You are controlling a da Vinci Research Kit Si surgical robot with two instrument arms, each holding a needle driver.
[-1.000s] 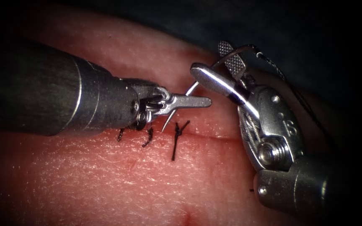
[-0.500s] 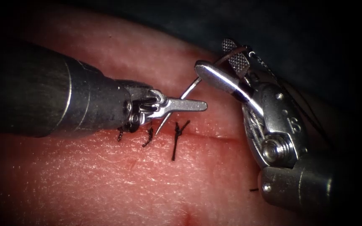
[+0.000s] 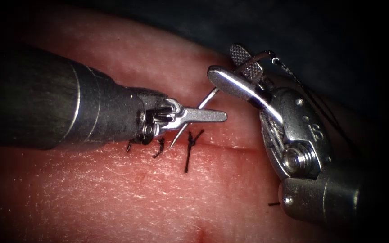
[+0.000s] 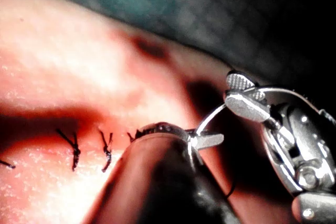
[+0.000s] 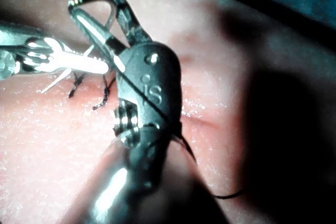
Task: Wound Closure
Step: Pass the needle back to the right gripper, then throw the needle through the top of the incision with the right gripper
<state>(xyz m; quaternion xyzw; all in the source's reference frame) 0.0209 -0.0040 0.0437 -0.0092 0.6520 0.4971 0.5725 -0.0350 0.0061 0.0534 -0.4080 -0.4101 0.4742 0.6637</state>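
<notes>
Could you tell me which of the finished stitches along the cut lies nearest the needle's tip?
The middle stitch: the needle tip points down just right of it, between it and the longer-tailed rightmost stitch.

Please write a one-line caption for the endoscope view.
Left tool grips curved steel needle mid-curve above pink tissue; open right tool straddles its tail.

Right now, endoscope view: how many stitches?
3. Left stitch by left hand wrist, middle stitch, right stitch under its tip. Shaft may hide more. Left hand holds needle; right hand open.
</notes>
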